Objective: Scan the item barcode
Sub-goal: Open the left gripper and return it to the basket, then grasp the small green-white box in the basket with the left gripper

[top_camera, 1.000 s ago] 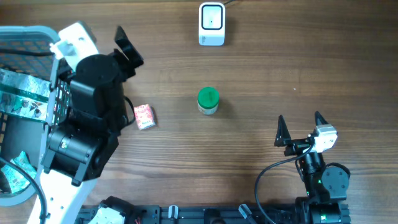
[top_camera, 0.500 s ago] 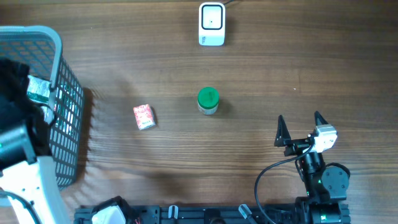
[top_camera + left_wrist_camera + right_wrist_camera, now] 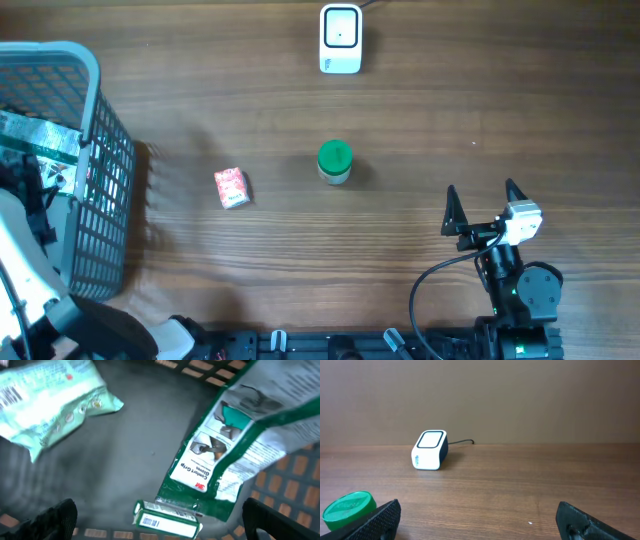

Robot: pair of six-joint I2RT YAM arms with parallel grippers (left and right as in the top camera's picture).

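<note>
Inside the mesh basket [image 3: 105,220], crinkly packets [image 3: 50,395] lie below left end effector [image 3: 160,527], spread wide like right end effector [image 3: 481,192]

White box scanner [image 3: 340,39] at far edge of wooden tabletop [image 3: 450,110]. Green-lidded jar [image 3: 334,161] central; small red carton [image 3: 231,187] leftward. Grey wire basket [image 3: 105,190] at left edge. Right tool [image 3: 481,190] spread wide, near edge.

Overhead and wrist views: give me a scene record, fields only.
scanner: far edge of table, middle
jar: green lid, upright, table centre
red box: left of jar, apart from it
basket: left edge; holds glove packet, pale pouch, small barcoded box
left end effector: open, inside basket above the contents, holding nothing
right end effector: open, near right side, holding nothing
</note>
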